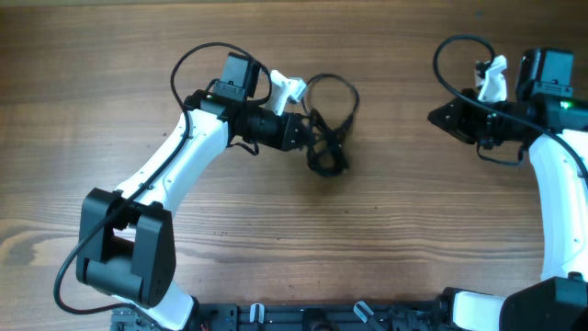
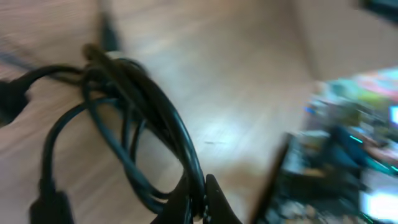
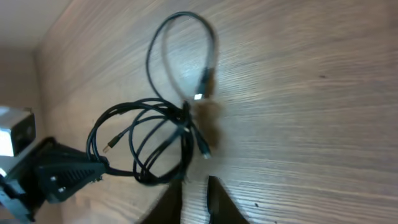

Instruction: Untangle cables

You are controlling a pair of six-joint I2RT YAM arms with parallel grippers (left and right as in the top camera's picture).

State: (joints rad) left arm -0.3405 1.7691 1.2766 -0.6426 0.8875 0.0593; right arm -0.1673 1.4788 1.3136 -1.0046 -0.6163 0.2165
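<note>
At table centre, left gripper (image 1: 308, 138) is clamped on the cables (image 1: 329, 129), lifting the bundle for separation; right gripper (image 1: 439, 117), three o'clock, aperture indeterminate.

- Left white-shelled arm (image 1: 175, 165) with black joint housings and a looping black wire (image 1: 197, 55).
- Right white-shelled arm (image 1: 556, 184), with a green light (image 1: 562, 105).

Black cables (image 1: 329, 129) with silvery plug tips hang from the left gripper above a brown, wood-grained surface (image 1: 404, 211); white arms, black joints.
</note>
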